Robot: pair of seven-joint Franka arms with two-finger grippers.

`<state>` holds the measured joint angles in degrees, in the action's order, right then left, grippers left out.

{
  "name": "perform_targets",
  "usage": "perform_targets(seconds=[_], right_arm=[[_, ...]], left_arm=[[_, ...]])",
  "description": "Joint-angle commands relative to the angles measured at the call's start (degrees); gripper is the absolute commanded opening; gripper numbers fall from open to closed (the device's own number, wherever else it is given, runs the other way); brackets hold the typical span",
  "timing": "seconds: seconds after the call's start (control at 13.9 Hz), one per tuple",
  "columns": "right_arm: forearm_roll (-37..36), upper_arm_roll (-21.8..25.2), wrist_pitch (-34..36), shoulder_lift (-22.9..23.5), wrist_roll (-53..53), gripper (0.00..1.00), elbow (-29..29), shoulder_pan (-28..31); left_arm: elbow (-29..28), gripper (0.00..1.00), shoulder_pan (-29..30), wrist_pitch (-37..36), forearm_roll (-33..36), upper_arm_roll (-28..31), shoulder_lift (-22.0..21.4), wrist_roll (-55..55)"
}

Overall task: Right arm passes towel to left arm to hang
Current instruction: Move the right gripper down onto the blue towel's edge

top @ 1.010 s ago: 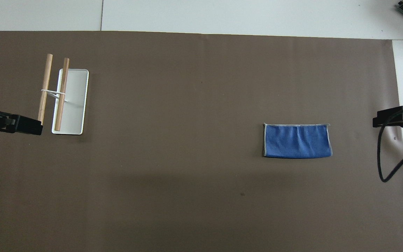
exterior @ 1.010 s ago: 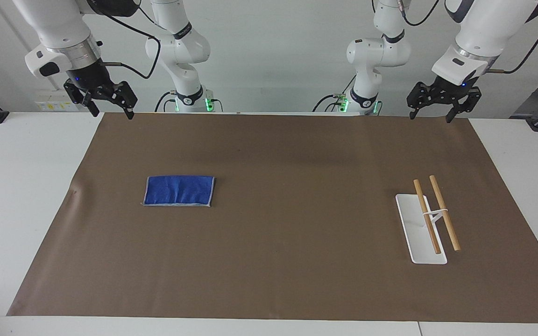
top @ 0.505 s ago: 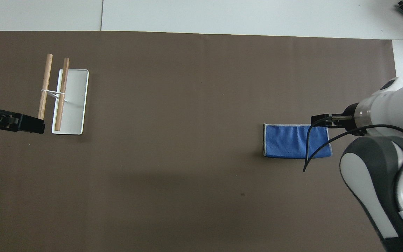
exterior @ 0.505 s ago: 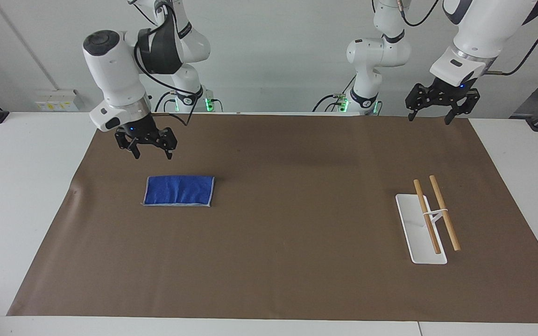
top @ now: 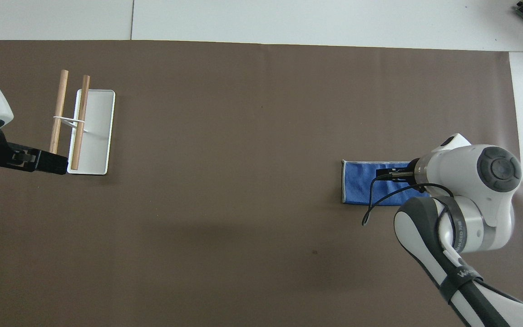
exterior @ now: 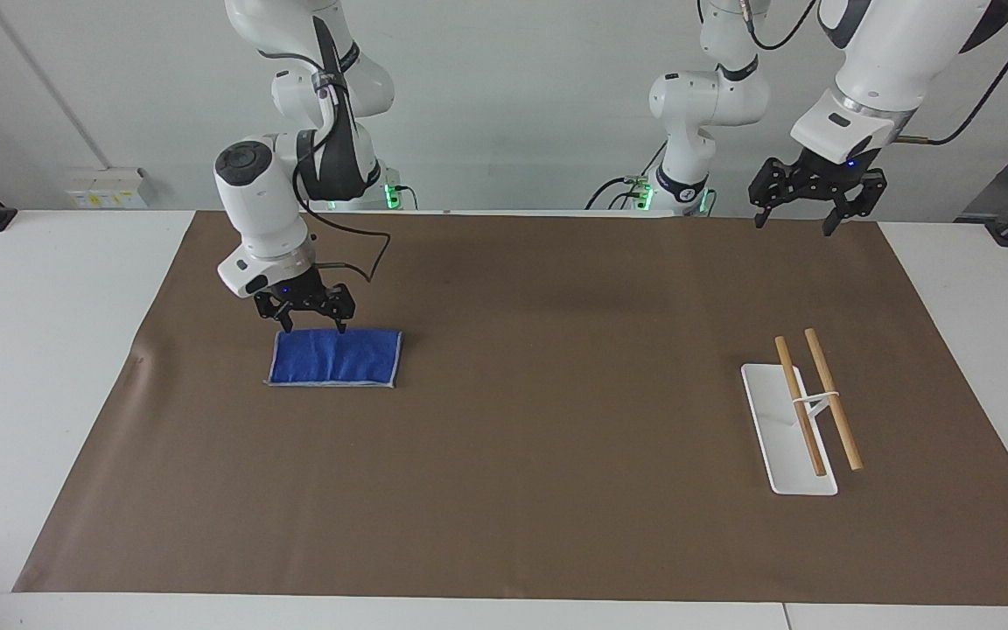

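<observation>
So the small royal-blue rectangular cloth towel (exterior: 335,357) with pale grey stitched edging lay flat on the brown paper sheet (exterior: 521,490) covering the white table (exterior: 49,350), toward the right arm's end. The right gripper (exterior: 312,325) hung just above the towel's middle, jaws spread and gripping nothing. The towel looked soft, light and a bit puckered, so I'd guess it would flop and droop once lifted; pinching an edge or a corner seemed the best bet. The left gripper (exterior: 803,215) waited up in the air over the mat by the rack, jaws parted, empty. The rack (exterior: 791,429), a white flat base with two smooth wooden dowel bars, sat toward the left arm's end.
</observation>
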<state>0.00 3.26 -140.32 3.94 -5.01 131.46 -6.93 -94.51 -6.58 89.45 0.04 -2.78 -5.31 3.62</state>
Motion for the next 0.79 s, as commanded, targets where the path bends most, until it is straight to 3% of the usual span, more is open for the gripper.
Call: perform_targets(seconds=[0.0, 0.29, 0.58, 0.72], right_arm=[[-0.70, -0.28, -2.58, 1.07, 0.97, 1.00, 0.91, 0.69], [-0.61, -0.28, -9.61, 2.03, 3.87, 1.00, 5.29, 1.57], [-0.61, -0.28, -10.24, 2.22, 4.39, 1.00, 5.65, 1.57], [-0.61, -0.28, -10.24, 2.22, 4.48, 0.57, 5.65, 1.48]], left_arm=[[-2.00, 1.00, -0.97, 1.60, -0.83, 0.50, -1.55, -0.54], [-2.09, 1.00, -2.03, 6.08, -0.83, 0.59, -1.37, -0.80], [-2.53, 1.00, -2.12, 6.35, -0.83, 0.59, -1.46, -1.15], [-2.61, 1.00, -2.12, 6.35, -0.83, 0.50, -1.55, -1.51]])
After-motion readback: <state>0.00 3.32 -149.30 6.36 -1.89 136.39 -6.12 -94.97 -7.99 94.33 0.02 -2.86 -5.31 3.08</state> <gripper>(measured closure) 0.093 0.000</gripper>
